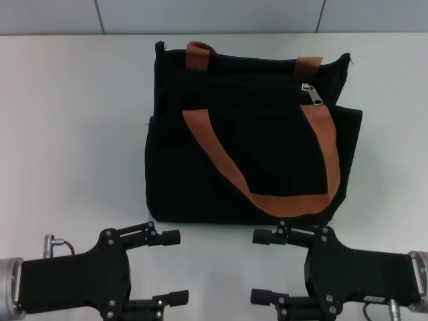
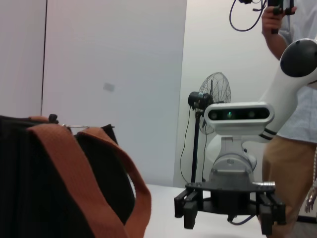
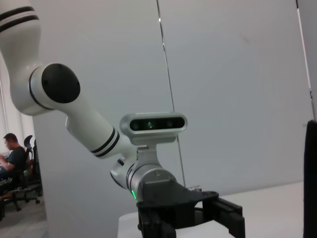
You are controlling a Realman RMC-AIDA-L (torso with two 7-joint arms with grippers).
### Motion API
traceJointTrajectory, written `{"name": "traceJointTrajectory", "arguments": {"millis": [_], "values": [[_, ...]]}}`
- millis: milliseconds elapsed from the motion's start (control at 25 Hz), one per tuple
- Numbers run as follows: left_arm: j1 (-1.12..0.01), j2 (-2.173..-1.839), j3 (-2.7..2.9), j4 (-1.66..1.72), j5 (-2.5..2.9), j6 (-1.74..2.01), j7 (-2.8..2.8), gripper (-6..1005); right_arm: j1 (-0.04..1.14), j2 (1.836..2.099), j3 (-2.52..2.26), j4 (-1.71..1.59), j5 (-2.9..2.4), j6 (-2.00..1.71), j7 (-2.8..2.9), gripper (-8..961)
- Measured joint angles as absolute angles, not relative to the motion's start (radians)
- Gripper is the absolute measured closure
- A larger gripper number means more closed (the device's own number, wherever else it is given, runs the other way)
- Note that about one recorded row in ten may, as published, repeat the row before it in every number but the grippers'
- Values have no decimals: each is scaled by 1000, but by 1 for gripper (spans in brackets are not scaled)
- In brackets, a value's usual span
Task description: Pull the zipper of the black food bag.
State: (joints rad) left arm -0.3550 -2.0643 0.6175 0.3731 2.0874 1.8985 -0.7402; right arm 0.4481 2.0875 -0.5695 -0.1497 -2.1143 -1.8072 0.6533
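The black food bag [image 1: 247,154] stands in the middle of the white table [image 1: 73,134], with two orange-brown strap handles [image 1: 214,144]. The silver zipper pull [image 1: 311,95] lies at the right end of the zip track on the bag's top. My left gripper [image 1: 172,266] is open and empty at the near left, in front of the bag. My right gripper [image 1: 263,266] is open and empty at the near right, facing the left one. The left wrist view shows the bag's side [image 2: 49,188] and the right gripper [image 2: 230,210]. The right wrist view shows the left gripper [image 3: 190,220] and a sliver of the bag [image 3: 311,178].
Bare white tabletop lies on both sides of the bag, with a wall behind it. Off the table, a standing person [image 2: 292,148] and a fan [image 2: 214,94] show in the left wrist view. A seated person [image 3: 12,163] shows in the right wrist view.
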Motion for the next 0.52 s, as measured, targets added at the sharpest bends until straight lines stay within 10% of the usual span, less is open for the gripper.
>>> {"name": "traceJointTrajectory", "arguments": {"millis": [520], "values": [[-375, -2070, 624, 380, 2091, 1890, -750, 215, 463, 2088, -565, -150, -2109, -1811, 653, 184]]}}
